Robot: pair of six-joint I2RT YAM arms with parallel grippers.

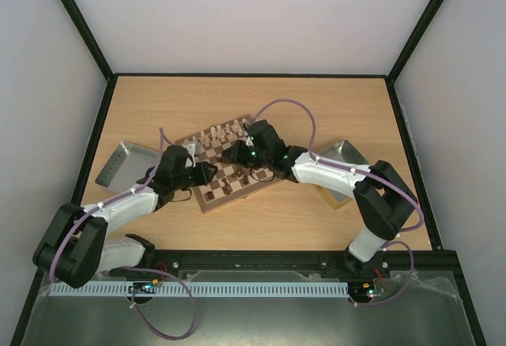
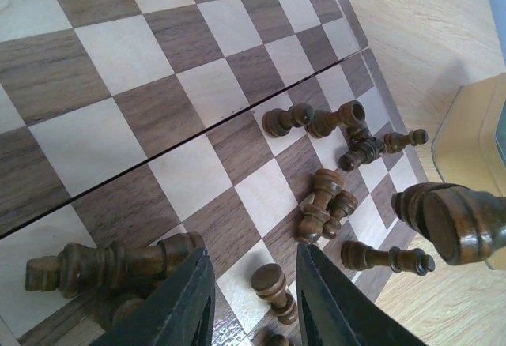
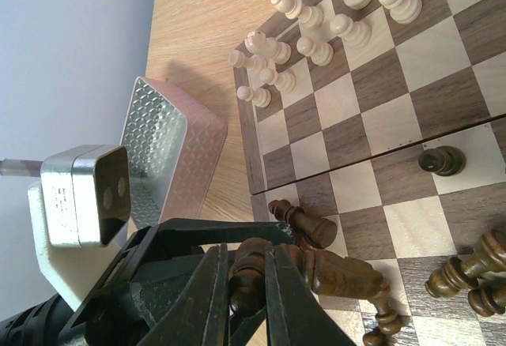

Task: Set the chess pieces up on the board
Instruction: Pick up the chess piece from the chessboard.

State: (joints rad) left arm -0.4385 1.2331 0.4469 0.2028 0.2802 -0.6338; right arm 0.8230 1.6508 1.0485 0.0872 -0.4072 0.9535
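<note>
One board [image 1: 212,202], skewed mid-counter [image 1: 261,97], with a left tray [image 1: 118,168] and a right tray [image 1: 346,151], two in all. Cream pieces [image 3: 316,46] stand bunched at the far edge, too crowded to count. Dark pieces [image 2: 324,200] lie toppled on the near half, roughly a dozen. One dark pawn [image 3: 441,160] stands upright. My left claw [image 2: 253,302] is slightly spread over a fallen pawn [image 2: 273,283]. My right claw [image 3: 243,306] is pinching a dark piece [image 3: 249,271].
</note>
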